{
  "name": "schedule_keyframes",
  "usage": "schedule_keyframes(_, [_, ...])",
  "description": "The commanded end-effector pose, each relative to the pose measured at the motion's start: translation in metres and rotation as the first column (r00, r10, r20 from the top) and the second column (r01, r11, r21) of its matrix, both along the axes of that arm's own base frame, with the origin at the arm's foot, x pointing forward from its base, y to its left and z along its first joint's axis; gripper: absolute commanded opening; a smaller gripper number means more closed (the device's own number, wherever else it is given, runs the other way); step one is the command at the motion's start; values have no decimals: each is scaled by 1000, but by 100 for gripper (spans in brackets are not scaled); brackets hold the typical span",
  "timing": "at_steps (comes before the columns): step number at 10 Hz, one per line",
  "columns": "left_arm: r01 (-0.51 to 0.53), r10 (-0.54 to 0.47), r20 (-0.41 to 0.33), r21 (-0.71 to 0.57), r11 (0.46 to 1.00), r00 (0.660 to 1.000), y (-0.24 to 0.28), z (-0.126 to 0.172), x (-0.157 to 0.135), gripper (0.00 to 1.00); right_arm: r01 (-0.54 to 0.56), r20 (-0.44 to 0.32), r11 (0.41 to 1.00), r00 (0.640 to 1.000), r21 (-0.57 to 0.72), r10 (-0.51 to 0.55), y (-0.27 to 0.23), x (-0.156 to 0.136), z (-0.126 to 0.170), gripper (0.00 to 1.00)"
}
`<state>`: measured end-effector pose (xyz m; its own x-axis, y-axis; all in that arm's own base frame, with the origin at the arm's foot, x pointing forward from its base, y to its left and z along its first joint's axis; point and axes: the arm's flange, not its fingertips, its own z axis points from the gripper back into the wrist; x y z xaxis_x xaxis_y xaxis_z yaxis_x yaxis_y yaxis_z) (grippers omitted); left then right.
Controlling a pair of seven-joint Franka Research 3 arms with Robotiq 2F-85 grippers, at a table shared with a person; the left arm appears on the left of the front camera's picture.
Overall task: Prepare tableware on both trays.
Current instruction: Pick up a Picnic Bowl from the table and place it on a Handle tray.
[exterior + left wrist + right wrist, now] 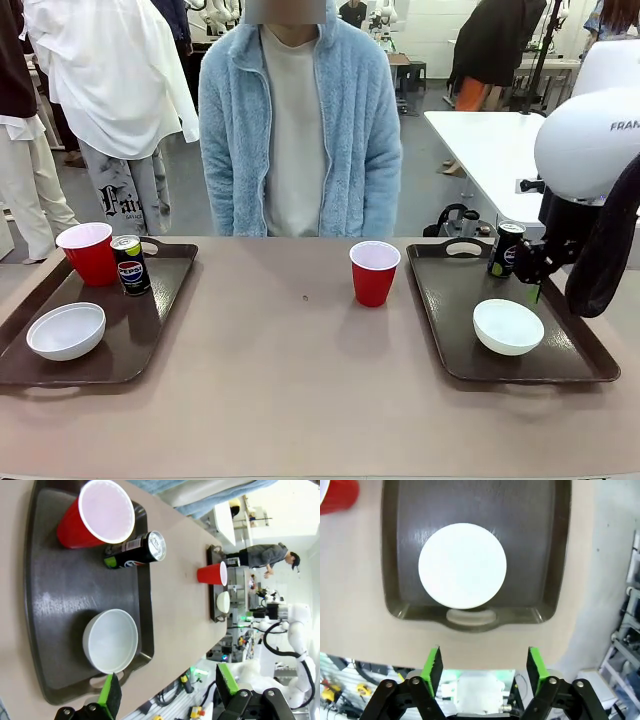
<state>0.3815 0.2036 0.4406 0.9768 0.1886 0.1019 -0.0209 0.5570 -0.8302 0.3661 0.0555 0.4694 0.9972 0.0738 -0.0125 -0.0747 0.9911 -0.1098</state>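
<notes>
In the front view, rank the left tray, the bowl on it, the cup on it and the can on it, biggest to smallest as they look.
1. Left tray.
2. Bowl and cup: look about alike; the bowl is nearer the camera, so I won't rank them.
3. Can.

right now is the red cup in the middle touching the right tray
Apart. The front view shows the red cup standing on the bare table, with a clear strip of tabletop between it and the rim of the right tray.
</notes>
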Motion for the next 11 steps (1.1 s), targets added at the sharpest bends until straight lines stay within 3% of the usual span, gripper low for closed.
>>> schedule_keyframes(1, [-13,13,5,-22,1000,1000,-1,3,-1,100,-38,17,999,999,27,37,10,-8,18,87])
schedule_keyframes(2, [-13,13,5,-22,1000,1000,-1,3,-1,100,0,0,1000,1000,0,0,0,0,0,87])
schedule_keyframes(11, [-13,13,5,-22,1000,1000,-1,3,-1,100,0,0,1000,1000,0,0,0,0,0,87])
